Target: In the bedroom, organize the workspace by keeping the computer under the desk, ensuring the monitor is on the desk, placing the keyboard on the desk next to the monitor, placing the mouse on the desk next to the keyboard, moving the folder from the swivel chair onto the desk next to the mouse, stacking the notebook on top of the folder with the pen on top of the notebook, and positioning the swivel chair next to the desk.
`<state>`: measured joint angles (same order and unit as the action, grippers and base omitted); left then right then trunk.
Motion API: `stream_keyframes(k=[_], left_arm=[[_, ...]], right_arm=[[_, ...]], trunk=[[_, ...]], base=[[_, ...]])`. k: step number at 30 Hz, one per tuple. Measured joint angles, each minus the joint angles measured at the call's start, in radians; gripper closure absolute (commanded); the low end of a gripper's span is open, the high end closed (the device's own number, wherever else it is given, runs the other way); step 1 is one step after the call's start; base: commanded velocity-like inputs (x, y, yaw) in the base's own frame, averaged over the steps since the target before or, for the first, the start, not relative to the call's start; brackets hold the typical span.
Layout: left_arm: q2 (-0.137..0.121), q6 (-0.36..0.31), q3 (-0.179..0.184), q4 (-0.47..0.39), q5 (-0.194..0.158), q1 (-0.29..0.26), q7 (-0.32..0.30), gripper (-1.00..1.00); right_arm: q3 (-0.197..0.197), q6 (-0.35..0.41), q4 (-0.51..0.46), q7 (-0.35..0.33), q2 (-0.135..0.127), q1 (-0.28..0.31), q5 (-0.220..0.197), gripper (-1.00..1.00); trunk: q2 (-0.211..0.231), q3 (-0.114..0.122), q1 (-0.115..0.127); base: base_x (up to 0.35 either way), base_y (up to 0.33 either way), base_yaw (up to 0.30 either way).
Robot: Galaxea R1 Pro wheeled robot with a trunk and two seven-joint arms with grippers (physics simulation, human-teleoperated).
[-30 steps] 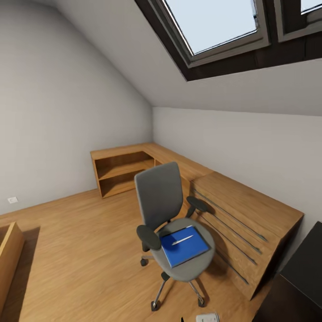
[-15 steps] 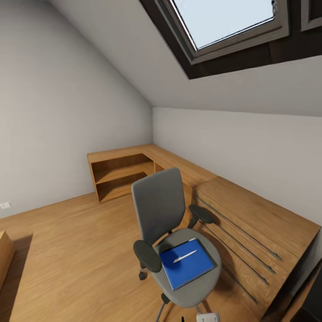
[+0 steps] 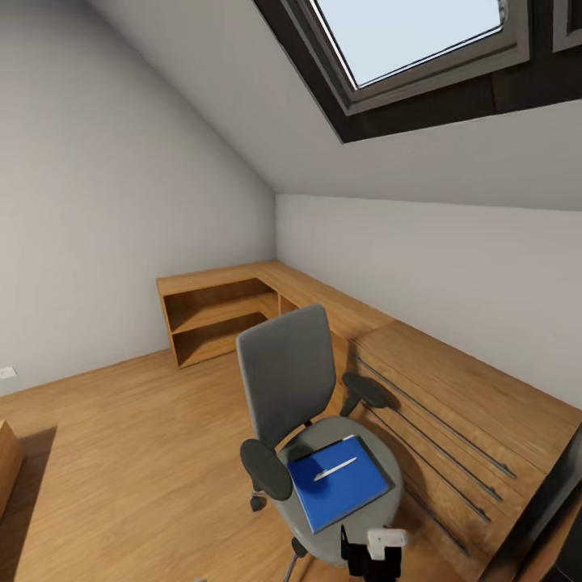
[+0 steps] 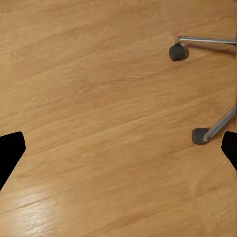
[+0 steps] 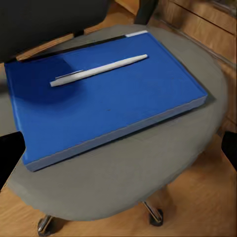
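Where low wood bench (image 3: 453,380) flanks swivel chair (image 3: 311,420), pen (image 5: 98,70) atop folder (image 5: 106,98)

Head camera shifts between the earlier frames and now: the whole scene slides, so the swivel chair (image 3: 311,428) sits slightly lower and larger in frame, toward 6 o'clock, and the black edge at 4 o'clock is cut down to a sliver at the frame border. The right gripper (image 3: 374,556) rises into the head view at 6 o'clock, from a pale tip at the frame bottom to a dark body with white top, just below the folder (image 3: 338,482) and white pen (image 3: 335,468).
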<state>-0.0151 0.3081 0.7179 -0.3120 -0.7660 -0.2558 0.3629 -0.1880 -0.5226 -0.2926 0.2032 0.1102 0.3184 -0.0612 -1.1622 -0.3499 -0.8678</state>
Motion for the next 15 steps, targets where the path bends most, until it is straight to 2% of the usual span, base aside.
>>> stream_keyframes(k=[1,3,4,5,6,7,8,9,10,11,12,13,14,15], left_arm=[[-0.003,-0.007,-0.008,-0.005,0.0,-0.01,0.0,-1.0],[-0.023,-0.118,-0.082,-0.046,-0.007,-0.06,0.0,-1.0],[-0.029,-0.155,-0.105,-0.061,-0.01,-0.07,0.0,-1.0],[-0.055,-0.298,-0.207,-0.139,-0.018,-0.094,-0.002,-1.0],[-0.065,-0.363,-0.262,-0.195,-0.022,-0.11,-0.002,-1.0],[-0.071,-0.415,-0.315,-0.256,-0.022,-0.112,0.0,-1.0],[-0.073,-0.437,-0.34,-0.289,-0.022,-0.114,0.0,-1.0],[-0.079,-0.478,-0.407,-0.38,-0.02,-0.117,0.001,-1.0],[-0.088,-0.508,-0.466,-0.469,-0.019,-0.121,0.0,-1.0],[-0.091,-0.52,-0.485,-0.501,-0.02,-0.12,0.0,-1.0],[-0.1,-0.548,-0.52,-0.554,-0.021,-0.12,0.0,-1.0],[-0.107,-0.581,-0.561,-0.603,-0.023,-0.121,0.0,-1.0],[-0.111,-0.619,-0.628,-0.649,-0.022,-0.121,-0.001,-1.0],[-0.113,-0.634,-0.666,-0.668,-0.023,-0.121,-0.001,-1.0]], right_arm=[[0.009,0.005,-0.02,0.005,-0.003,0.0,-0.003,-1.0],[0.075,0.059,-0.108,0.039,-0.019,0.006,-0.023,-1.0],[0.09,0.076,-0.124,0.044,-0.023,0.008,-0.027,-1.0],[0.135,0.149,-0.183,0.058,-0.034,0.025,-0.036,-1.0],[0.15,0.192,-0.216,0.063,-0.038,0.041,-0.038,-1.0],[0.159,0.235,-0.247,0.066,-0.04,0.057,-0.041,-1.0],[0.163,0.258,-0.261,0.067,-0.041,0.065,-0.043,-1.0],[0.17,0.317,-0.294,0.069,-0.041,0.088,-0.054,-1.0],[0.188,0.372,-0.311,0.074,-0.039,0.126,-0.095,-1.0],[0.199,0.392,-0.315,0.079,-0.039,0.145,-0.121,-1.0],[0.222,0.432,-0.318,0.093,-0.036,0.182,-0.177,-1.0],[0.239,0.475,-0.317,0.116,-0.032,0.224,-0.245,-1.0],[0.254,0.538,-0.314,0.159,-0.024,0.274,-0.347,-1.0],[0.259,0.577,-0.313,0.184,-0.02,0.298,-0.405,-1.0]], trunk=[[0.0,0.0,0.0],[0.0,0.0,0.0],[0.0,0.0,0.0],[0.0,0.0,0.0],[0.0,0.0,0.0],[0.0,0.0,0.0],[0.0,0.0,0.0],[0.0,0.0,0.0],[0.0,0.0,0.0],[0.0,0.0,0.0],[0.0,0.0,0.0],[0.0,0.0,0.0],[0.0,0.0,0.0],[0.0,0.0,0.0]], base=[[0.001,0.0,0.0],[0.0,0.0,0.0],[0.0,0.0,0.0],[0.0,0.0,0.0],[0.0,0.0,0.0],[0.0,0.0,0.0],[0.0,0.0,0.0],[0.0,0.0,0.0],[0.0,0.0,0.0],[0.0,0.0,0.0],[0.0,0.0,0.0],[0.0,0.0,0.0],[0.0,0.0,0.0],[0.0,0.0,0.0]])
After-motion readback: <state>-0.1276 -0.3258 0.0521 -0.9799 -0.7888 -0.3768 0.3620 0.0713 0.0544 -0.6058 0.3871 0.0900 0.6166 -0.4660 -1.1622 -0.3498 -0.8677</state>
